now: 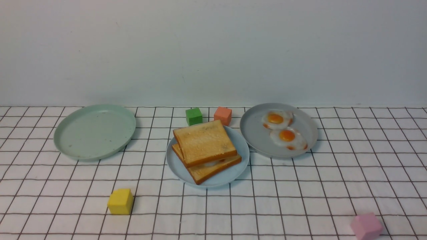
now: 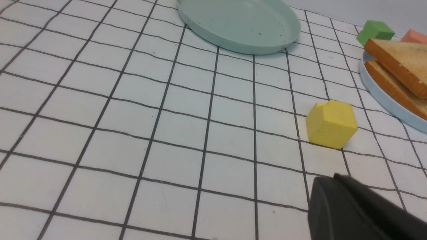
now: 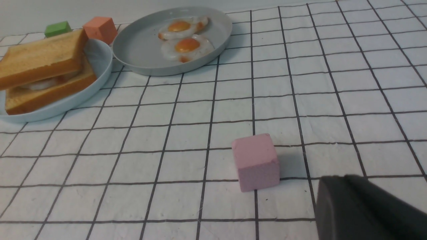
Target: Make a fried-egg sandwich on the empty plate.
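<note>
On checked cloth: 3 plates, 1 fried-egg sandwich, 4 cubes.

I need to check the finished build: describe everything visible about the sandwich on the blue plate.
The sandwich is two square golden-brown toast slices with darker crusts and a spongy, toy-like surface. A sliver of white egg shows between them at the near edge. The top slice sits turned and shifted back from the bottom one, leaving the bottom slice's front corner uncovered. The sandwich lies flat on the light blue plate, between the green plate and the grey plate. Nothing else touches it.
</note>
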